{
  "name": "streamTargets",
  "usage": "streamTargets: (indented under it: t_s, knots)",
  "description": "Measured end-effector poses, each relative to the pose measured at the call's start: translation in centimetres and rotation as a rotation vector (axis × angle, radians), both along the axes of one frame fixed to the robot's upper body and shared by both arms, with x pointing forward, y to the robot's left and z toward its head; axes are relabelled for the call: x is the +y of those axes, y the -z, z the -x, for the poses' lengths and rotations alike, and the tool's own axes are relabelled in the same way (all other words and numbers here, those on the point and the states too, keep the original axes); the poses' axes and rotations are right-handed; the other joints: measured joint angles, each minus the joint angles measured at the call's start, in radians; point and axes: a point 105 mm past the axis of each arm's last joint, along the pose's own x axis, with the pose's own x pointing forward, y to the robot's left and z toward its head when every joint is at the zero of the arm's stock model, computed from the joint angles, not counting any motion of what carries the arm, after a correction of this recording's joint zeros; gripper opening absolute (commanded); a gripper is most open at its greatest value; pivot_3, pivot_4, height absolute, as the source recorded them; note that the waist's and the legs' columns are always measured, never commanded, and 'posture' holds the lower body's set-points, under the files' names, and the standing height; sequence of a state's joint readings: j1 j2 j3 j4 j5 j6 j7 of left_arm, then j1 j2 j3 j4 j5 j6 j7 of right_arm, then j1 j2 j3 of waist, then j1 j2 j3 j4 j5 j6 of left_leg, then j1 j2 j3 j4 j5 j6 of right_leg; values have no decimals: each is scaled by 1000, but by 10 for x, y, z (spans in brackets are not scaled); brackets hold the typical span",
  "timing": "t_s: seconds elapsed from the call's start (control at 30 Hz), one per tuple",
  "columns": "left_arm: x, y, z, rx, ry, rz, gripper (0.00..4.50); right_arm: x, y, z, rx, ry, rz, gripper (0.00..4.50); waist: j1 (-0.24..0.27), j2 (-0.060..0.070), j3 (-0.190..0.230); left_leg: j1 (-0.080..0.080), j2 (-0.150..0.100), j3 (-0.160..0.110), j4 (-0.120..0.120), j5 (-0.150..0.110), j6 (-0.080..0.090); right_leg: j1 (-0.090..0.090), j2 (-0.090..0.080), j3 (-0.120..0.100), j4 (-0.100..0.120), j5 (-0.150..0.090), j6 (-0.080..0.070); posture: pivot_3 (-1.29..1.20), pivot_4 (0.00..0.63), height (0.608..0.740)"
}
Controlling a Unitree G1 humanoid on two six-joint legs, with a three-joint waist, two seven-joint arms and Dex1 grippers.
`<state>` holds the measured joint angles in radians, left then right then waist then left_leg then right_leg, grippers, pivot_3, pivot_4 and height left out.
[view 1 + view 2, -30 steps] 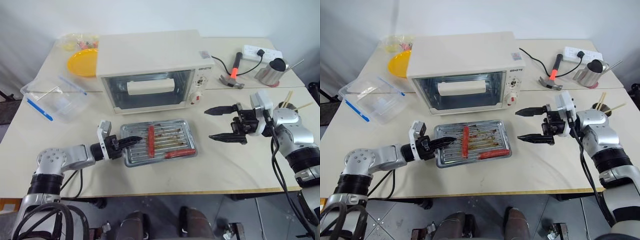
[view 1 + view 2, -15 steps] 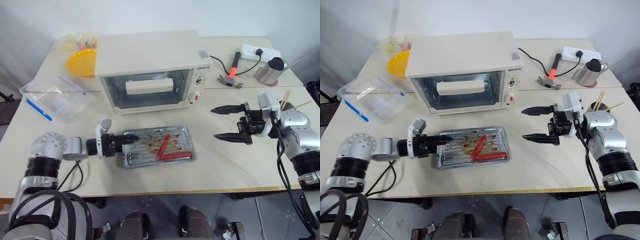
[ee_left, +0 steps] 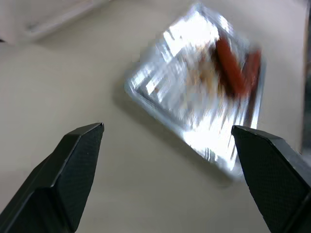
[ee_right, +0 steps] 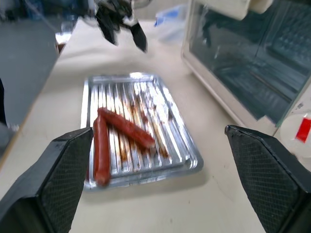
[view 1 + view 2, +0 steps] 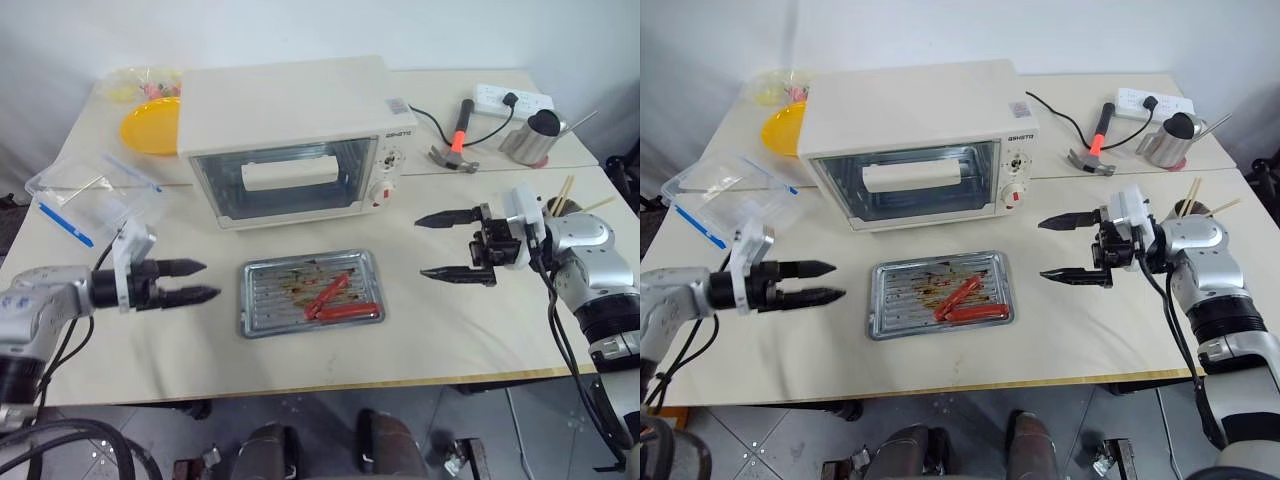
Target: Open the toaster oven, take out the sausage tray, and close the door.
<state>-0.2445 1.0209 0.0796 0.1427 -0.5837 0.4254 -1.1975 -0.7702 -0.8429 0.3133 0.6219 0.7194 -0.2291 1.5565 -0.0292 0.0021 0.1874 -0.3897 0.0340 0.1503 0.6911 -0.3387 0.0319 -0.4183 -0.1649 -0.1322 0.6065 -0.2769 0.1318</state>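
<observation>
the sausage tray (image 5: pixel 310 293) lies on the desk (image 5: pixel 450 330) before the shut toaster oven (image 5: pixel 290 140); my left gripper (image 5: pixel 200 281) and right gripper (image 5: pixel 432 245) gape wide, empty.

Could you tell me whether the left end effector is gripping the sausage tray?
No, the left end effector is open and apart from the sausage tray.

I am working in a lab test bench staged as a kitchen: plain cream surface (image 5: pixel 480 330) against a bare white wall, with toaster oven (image 5: pixel 290 135), sausage tray (image 5: pixel 310 292), yellow plate (image 5: pixel 150 125) and steel pot (image 5: pixel 528 140) set beside a hammer (image 5: pixel 452 140) and power strip (image 5: pixel 510 98).
</observation>
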Motion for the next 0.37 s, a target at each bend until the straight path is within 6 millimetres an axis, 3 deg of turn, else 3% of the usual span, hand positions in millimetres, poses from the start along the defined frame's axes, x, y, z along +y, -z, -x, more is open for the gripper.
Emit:
streamTargets:
  t_s: [0.13,0.37]
  knots:
    - [13,9,20,-80,93,-73,4471,-7,17,-2,-39,23,79,4500,0,0,0,0,3,2,0,0,1,-1,-1,0,1,0,0,0,150,740]
    - [46,11,20,-182,1,-158,4471,-8,37,-4,-96,52,91,4500,1,0,0,0,5,3,1,0,2,-1,-1,-1,3,0,0,0,150,740]
